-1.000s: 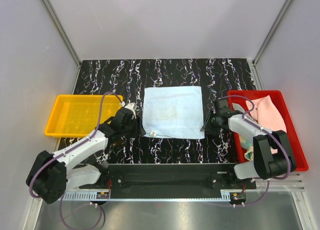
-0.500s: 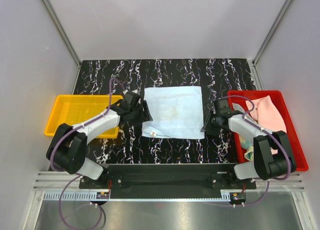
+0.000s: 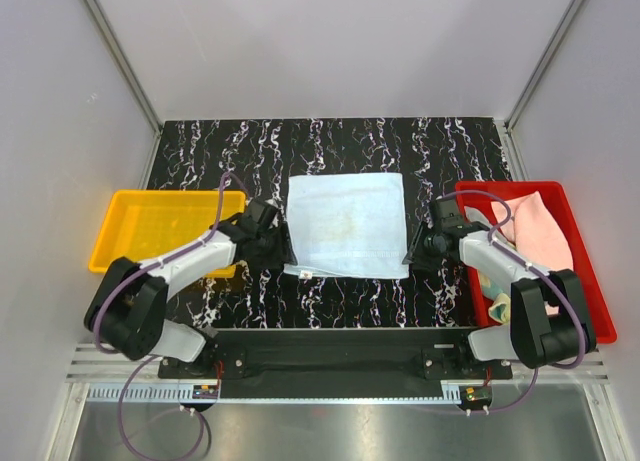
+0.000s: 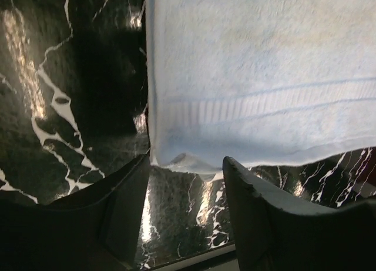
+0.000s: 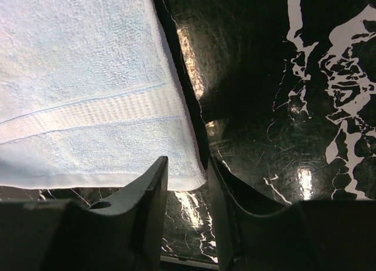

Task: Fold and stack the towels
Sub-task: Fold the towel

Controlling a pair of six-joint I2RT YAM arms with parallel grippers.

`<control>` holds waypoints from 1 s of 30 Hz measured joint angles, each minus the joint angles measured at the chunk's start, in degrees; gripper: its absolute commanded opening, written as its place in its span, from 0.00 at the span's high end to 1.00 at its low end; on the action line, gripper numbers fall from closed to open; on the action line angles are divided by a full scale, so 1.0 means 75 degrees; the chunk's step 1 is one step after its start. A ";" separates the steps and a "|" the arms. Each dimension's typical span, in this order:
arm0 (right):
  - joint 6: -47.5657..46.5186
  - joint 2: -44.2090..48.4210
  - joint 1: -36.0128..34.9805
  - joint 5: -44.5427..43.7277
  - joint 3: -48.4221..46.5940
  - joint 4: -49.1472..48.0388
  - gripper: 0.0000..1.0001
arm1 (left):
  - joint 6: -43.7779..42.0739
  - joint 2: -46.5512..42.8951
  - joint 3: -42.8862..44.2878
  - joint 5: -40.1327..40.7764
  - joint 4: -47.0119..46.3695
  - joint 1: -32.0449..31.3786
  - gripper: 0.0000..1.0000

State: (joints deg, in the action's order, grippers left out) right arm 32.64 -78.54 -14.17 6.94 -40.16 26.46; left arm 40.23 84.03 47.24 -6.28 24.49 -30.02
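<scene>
A light blue towel [image 3: 347,224] lies spread flat on the black marbled table. My left gripper [image 3: 280,251] sits at its near left corner. In the left wrist view the jaws [image 4: 185,165] are open, and the slightly raised towel corner [image 4: 182,162] lies just between the fingertips. My right gripper [image 3: 412,253] sits at the near right corner. In the right wrist view it [image 5: 187,171] is open with a narrow gap, and the towel's corner [image 5: 188,177] lies between the fingers. A pink towel [image 3: 540,231] lies in the red tray [image 3: 590,281].
A yellow tray [image 3: 140,231] stands at the left, close behind my left arm. The red tray also holds a yellowish cloth [image 3: 497,301] at its near end. Grey walls enclose the table on three sides.
My left gripper swung up along the towel's left edge, then came back down to the near left corner. My right gripper has hardly moved. The towel now lies flatter at its near left corner.
</scene>
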 measured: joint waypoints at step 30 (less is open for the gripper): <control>-0.0055 0.0207 0.0000 0.0000 -0.0012 0.0213 0.59 | 0.1236 -0.0525 -0.0458 0.0117 -0.0393 0.0032 0.39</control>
State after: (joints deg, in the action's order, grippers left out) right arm 32.23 -76.99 -14.17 6.94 -40.25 28.05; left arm 49.50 80.09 43.81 -5.41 21.54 -29.78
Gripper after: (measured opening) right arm 0.409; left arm 0.630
